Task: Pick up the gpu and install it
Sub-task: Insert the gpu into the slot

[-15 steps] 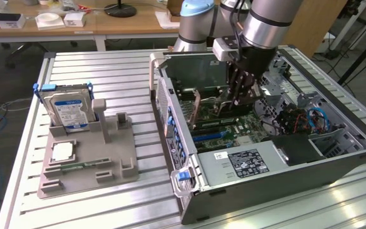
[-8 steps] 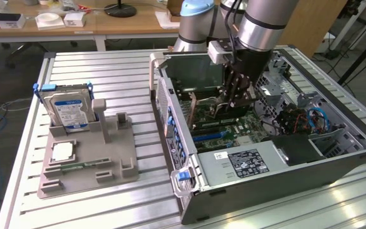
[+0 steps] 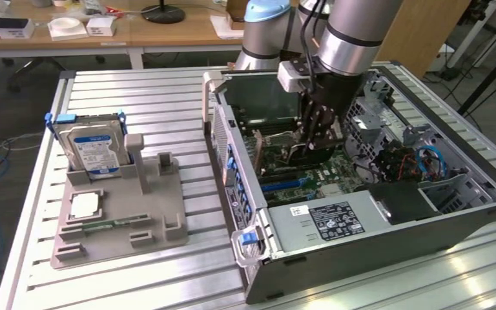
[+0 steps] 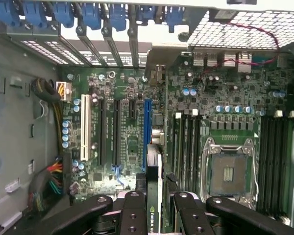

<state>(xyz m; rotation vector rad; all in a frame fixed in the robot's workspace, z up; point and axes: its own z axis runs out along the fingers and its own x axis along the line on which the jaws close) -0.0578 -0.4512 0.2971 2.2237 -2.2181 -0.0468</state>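
- Your jaws pinch the gpu (image 4: 152,215) edge-on, with a finger on each side of the card.
- The gpu sits inside the open case (image 3: 343,258), above the motherboard (image 4: 122,78) and roughly in line with the long blue slot (image 4: 147,132). You can't tell if it touches the slot.
- Your arm (image 3: 351,39) comes down into the case from above.
- CPU socket (image 4: 230,174) is inside the case, near the card.
- Outside the case, on the exterior view's left, a grey holder (image 3: 157,213) is on the desk (image 3: 170,90). It carries a hard drive (image 3: 93,148) on edge and a green memory stick (image 3: 106,225) lying flat.
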